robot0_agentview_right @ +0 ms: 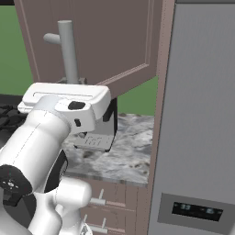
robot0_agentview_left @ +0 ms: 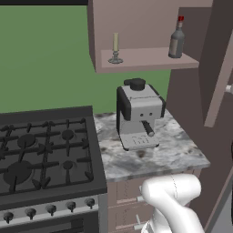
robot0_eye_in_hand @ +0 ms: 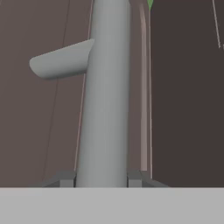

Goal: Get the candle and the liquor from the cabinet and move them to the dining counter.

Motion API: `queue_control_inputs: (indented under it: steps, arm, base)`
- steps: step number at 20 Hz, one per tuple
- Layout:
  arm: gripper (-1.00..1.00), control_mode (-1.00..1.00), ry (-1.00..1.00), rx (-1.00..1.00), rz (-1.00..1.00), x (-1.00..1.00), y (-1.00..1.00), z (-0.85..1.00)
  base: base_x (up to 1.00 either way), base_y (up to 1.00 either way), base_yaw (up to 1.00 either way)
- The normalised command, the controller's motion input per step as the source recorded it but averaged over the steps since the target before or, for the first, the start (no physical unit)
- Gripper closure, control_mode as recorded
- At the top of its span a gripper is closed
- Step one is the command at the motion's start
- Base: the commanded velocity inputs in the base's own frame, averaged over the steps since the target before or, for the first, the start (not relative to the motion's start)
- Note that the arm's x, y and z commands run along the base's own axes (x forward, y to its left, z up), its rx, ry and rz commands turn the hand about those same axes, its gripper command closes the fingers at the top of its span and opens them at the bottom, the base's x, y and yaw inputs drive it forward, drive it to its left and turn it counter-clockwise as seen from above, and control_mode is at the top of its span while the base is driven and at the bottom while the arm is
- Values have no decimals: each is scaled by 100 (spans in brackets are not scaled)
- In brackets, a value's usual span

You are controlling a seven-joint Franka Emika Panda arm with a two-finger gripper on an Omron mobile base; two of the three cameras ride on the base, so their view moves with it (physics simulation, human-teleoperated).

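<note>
The cabinet (robot0_agentview_left: 145,59) stands open. On its shelf the cream candle (robot0_agentview_left: 115,45) in a grey candlestick is at the left and the liquor (robot0_agentview_left: 177,40) bottle with a red cap at the right. The door (robot0_agentview_right: 114,36) is swung out to the right. Its silver bar handle (robot0_eye_in_hand: 107,96) runs up between my fingertips (robot0_eye_in_hand: 65,178), and my gripper (robot0_eye_in_hand: 101,179) is shut on it. In the right base view my white hand (robot0_agentview_right: 69,98) sits at the foot of the handle (robot0_agentview_right: 69,50). The dining counter is out of view.
A coffee machine (robot0_agentview_left: 139,113) stands on the small marbled worktop (robot0_agentview_left: 173,152) under the cabinet, with a black gas stove (robot0_agentview_left: 45,150) to its left. A tall grey appliance panel (robot0_agentview_right: 202,114) rises at the right, and drawers (robot0_agentview_right: 114,197) lie below the worktop.
</note>
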Motion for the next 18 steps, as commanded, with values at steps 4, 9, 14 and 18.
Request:
queue_control_inputs:
  steps: [4, 9, 14, 18]
  arm:
    - [100, -100, 0, 0, 0, 0, -39, 0]
    - [100, -100, 0, 0, 0, 0, -52, 0]
    - [100, -100, 0, 0, 0, 0, -27, 0]
    - [100, -100, 0, 0, 0, 0, -2, 0]
  base:
    - [0, 0, 0]
    - [0, 0, 0]
    - [0, 0, 0]
    - [0, 0, 0]
